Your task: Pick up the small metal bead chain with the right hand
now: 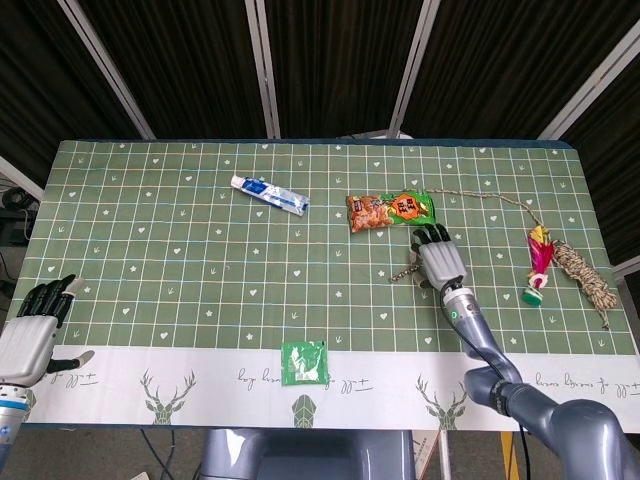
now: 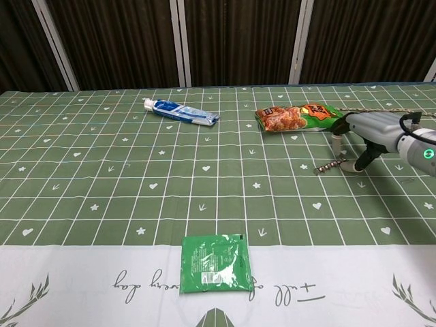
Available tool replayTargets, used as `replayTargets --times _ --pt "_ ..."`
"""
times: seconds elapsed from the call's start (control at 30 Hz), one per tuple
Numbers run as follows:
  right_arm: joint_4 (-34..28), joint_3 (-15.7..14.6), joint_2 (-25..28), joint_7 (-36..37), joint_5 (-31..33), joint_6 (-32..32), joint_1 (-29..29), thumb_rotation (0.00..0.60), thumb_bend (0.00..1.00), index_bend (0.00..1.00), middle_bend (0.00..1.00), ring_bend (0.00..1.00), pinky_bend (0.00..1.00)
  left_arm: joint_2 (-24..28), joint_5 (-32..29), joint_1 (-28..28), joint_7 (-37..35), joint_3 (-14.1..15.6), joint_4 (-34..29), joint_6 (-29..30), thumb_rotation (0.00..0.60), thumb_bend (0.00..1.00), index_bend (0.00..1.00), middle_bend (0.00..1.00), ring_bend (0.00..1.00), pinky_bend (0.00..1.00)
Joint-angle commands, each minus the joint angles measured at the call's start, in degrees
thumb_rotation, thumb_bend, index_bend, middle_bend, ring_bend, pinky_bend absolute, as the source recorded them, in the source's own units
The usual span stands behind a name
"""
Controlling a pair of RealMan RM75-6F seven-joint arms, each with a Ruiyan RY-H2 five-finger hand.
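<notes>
Small metal bead chain (image 2: 332, 165) lies flat on the green grid-patterned tablecloth (image 1: 200, 280), right of the table's middle and nearer the far edge than the near one, just on the near side of the orange-and-green snack packet (image 1: 390, 210). In the head view only its left end shows (image 1: 402, 273), poking out from under the robot's grey right hand (image 1: 440, 262), which is lowered palm-down over it. In the chest view the same hand (image 2: 364, 133) has its fingers apart and pointing down, with the fingertips (image 2: 338, 144) at the cloth on either side of the chain's right end. Whether any fingertip actually touches the beads cannot be told, and nothing is lifted, so the chain is not yet held.

The robot's left hand (image 1: 30, 332) hangs above the table's near-left corner, fingers loosely spread and holding nothing.

A blue-and-white toothpaste tube (image 1: 269, 194) lies toward the far edge, left of centre. A small square green sachet (image 1: 304, 363) sits on the white deer-printed border along the near edge, about midway across. Near the right edge are a red-and-yellow feathered shuttlecock with a green base (image 1: 538, 262) and, just beside it, a coiled bundle of speckled rope (image 1: 583, 268), with a loose strand running back toward the snack packet.
</notes>
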Motion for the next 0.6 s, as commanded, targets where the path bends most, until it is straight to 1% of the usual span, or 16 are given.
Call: replayTargets --times 0.03,0.47,0.6 --pt "0.0 0.0 -0.1 -0.1 0.0 0.0 0.0 0.6 0.3 0.45 0.13 0.0 0.0 0.0 0.0 0.0 0.0 0.0 0.0 0.0 0.6 0.05 0.0 0.0 0.0 0.0" --pt "0.0 -0.1 -0.6 -0.4 0.4 -0.2 -0.3 0.6 0.33 0.48 0.13 0.0 0.0 0.0 -0.4 -0.1 -0.2 -0.1 -0.2 -0.3 0.6 0.05 0.0 0.0 0.0 0.0" --pt "-0.5 0.0 -0.6 -0.4 0.5 0.0 -0.4 0.6 0.34 0.5 0.13 0.0 0.0 0.1 -0.6 -0.1 -0.3 -0.1 -0.3 -0.3 0.6 0.05 0.0 0.0 0.0 0.0"
